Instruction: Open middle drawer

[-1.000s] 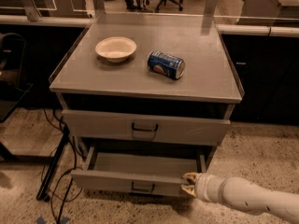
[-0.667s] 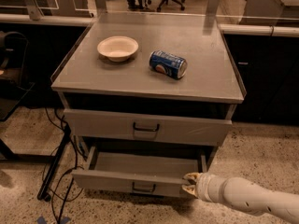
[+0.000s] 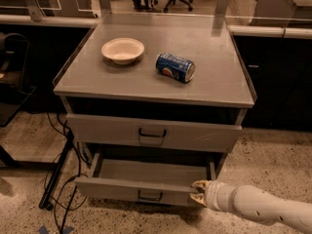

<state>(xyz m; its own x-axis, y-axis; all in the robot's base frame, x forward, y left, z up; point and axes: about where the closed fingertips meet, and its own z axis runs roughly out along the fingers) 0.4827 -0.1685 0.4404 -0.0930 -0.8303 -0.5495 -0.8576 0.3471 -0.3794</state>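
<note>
The middle drawer is a grey metal drawer with a small black loop handle at the centre of its front. It stands pulled out, and its shallow grey tray shows bare. My gripper is at the right end of this drawer's front, at the height of its top edge, and my white arm comes in from the lower right. I cannot tell whether it touches the front.
The taller top drawer sits above, only slightly out. On the cabinet top lie a white bowl and a blue can on its side. Black cables and a stand leg are at the cabinet's left on the speckled floor.
The view has shifted very slightly. The gripper and the middle drawer stay in about the same place.
</note>
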